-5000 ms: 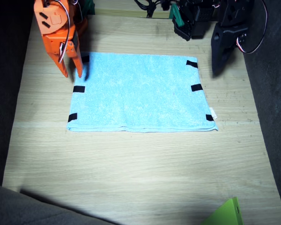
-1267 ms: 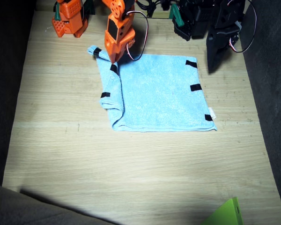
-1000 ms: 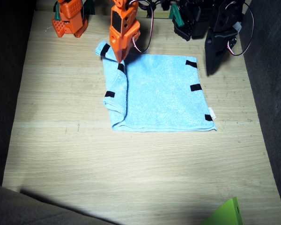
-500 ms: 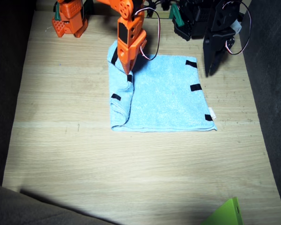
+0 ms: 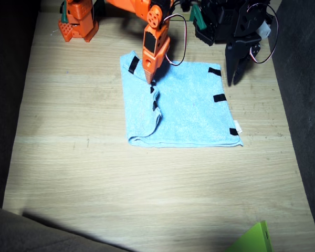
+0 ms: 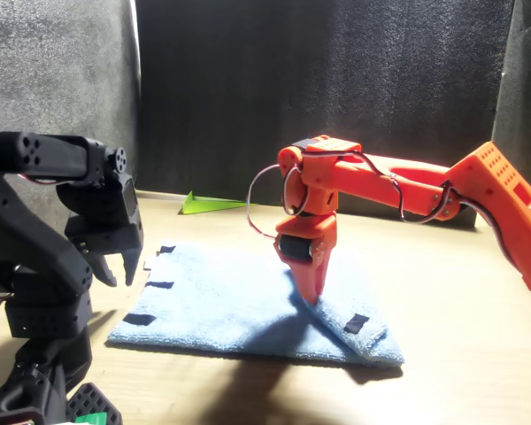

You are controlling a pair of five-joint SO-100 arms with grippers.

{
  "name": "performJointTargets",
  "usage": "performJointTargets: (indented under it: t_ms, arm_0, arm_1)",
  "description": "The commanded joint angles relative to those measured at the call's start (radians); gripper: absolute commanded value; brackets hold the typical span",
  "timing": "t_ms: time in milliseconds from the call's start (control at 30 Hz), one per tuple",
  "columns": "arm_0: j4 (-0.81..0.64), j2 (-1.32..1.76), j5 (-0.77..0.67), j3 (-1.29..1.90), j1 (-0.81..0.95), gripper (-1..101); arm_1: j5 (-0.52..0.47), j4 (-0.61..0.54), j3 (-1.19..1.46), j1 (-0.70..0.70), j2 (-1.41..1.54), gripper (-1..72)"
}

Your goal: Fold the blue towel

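We see the light sky-blue fuzzy terry towel [image 5: 186, 107] lying on the pale wooden tabletop [image 5: 147, 189], its one side folded over onto itself so that a doubled flap runs down that edge. Small black tape marks [image 5: 218, 97] sit along the flat far side, and a small white tag [image 5: 240, 127] pokes out at one corner. Our orange right arm [image 6: 398, 190] reaches across, and its hand [image 5: 151, 81] points straight down with the fingers pinched together on the folded edge of the towel, lifting it slightly. Our black left arm [image 6: 35, 257] stands at the opposite side; its hand [image 5: 236, 76] hangs just above the tabletop beside the towel's edge, its fingers parted and holding nothing. A green pointed sheet [image 5: 252, 240] lies well apart at the tabletop's corner.
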Motion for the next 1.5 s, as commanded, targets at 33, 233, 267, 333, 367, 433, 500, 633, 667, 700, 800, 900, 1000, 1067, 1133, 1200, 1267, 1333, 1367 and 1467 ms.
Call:
performJointTargets:
  t_ms: [33, 233, 267, 333, 367, 433, 500, 633, 667, 700, 800, 900, 1000, 1067, 1133, 1200, 1267, 1333, 1367, 1467]
  arm_0:
    - [0.003, 0.017, 0.018, -0.005, 0.008, 11]
    - [0.002, 0.009, 0.026, -0.008, 0.002, 11]
    - [0.002, 0.005, 0.026, -0.011, 0.002, 11]
    - [0.002, -0.009, 0.028, -0.017, 0.0, 11]
    - [0.002, -0.017, 0.029, -0.021, 0.0, 10]
    - [0.003, -0.025, 0.029, -0.026, 0.0, 10]
    - [0.003, -0.028, 0.031, -0.028, -0.002, 10]
    - [0.003, -0.035, 0.032, -0.032, -0.003, 10]
    - [0.003, -0.037, 0.032, -0.032, -0.003, 10]
    - [0.005, -0.035, 0.032, -0.032, -0.002, 10]
    - [0.005, -0.018, 0.02, -0.025, 0.003, 11]
    - [0.003, -0.015, 0.008, -0.026, 0.009, 15]
    - [0.011, -0.091, 0.005, -0.071, 0.009, 15]
    - [0.025, -0.149, 0.005, -0.106, 0.009, 14]
    - [0.031, -0.172, 0.008, -0.121, 0.009, 13]
    - [0.028, -0.152, 0.008, -0.106, 0.006, 13]
    - [0.021, -0.114, 0.008, -0.081, 0.003, 13]
    - [0.014, -0.075, 0.005, -0.06, 0.005, 14]
    - [0.014, -0.063, 0.003, -0.055, 0.006, 15]
    - [0.032, -0.048, 0.003, -0.075, 0.005, 19]
  arm_1:
    - [-0.029, 0.025, -0.081, 0.052, 0.017, 6.5]
    - [-0.074, 0.025, -0.124, 0.067, 0.054, 13.0]
    - [-0.077, 0.025, -0.124, 0.069, 0.066, 13.5]
    - [-0.083, 0.025, -0.124, 0.069, 0.094, 14.0]
    - [-0.083, 0.025, -0.124, 0.066, 0.11, 14.1]
    - [-0.084, 0.025, -0.12, 0.064, 0.15, 14.5]
    - [-0.083, 0.026, -0.11, 0.058, 0.192, 14.6]
    - [-0.075, 0.026, -0.1, 0.04, 0.285, 14.5]
    - [-0.074, 0.026, -0.083, 0.032, 0.313, 14.4]
    - [-0.067, 0.026, -0.06, 0.025, 0.336, 14.3]
    - [-0.009, 0.026, 0.028, -0.038, 0.368, 13.5]
    - [0.055, 0.023, 0.078, -0.135, 0.373, 13.9]
    - [0.089, 0.023, 0.118, -0.193, 0.382, 14.5]
    - [0.094, 0.021, 0.137, -0.201, 0.37, 14.5]
    - [0.089, 0.021, 0.137, -0.193, 0.348, 14.4]
    - [0.078, 0.021, 0.123, -0.176, 0.33, 14.3]
    - [0.067, 0.021, 0.12, -0.16, 0.325, 14.1]
    - [0.067, 0.021, 0.12, -0.144, 0.328, 13.9]
    - [0.074, 0.021, 0.12, -0.141, 0.334, 13.8]
    - [0.087, 0.021, 0.143, -0.143, 0.359, 13.5]
